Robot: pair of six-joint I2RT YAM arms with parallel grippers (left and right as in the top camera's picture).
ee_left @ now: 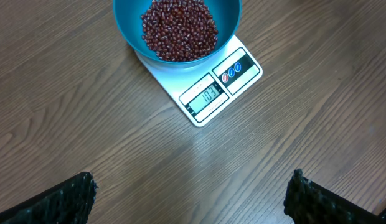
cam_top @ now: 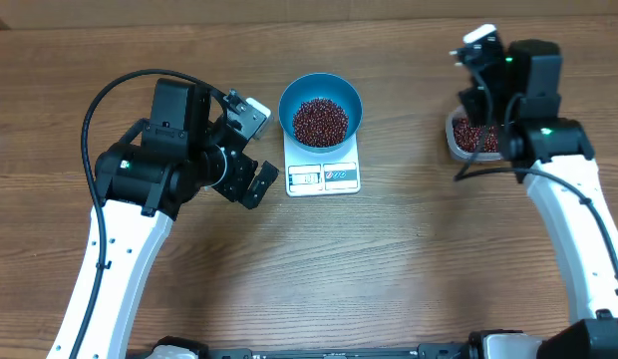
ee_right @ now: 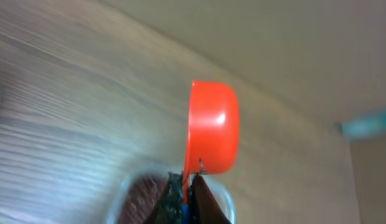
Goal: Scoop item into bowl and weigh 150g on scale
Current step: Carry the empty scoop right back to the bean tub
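Note:
The blue bowl (cam_top: 287, 104) (ee_left: 127, 31) stands on the white scale (cam_top: 324, 179) (ee_left: 208, 93) at mid table, holding a pile of red-brown beans (cam_top: 320, 121) (ee_left: 178, 30). The display reads 103. My left gripper (cam_top: 251, 185) (ee_left: 192, 180) hangs open over bare wood just left of and in front of the scale, with nothing between its fingers. At the far right, my right gripper (cam_top: 483, 110) (ee_right: 188, 180) is shut on the handle of an orange scoop (ee_right: 211, 127), tilted above a clear tub (cam_top: 455, 140) (ee_right: 123, 186) of more beans (ee_right: 143, 193).
The wood table (cam_top: 409, 259) stretches between the two arms. A black cable (cam_top: 100, 100) loops from the left arm. The far table edge runs well beyond the tub in the right wrist view.

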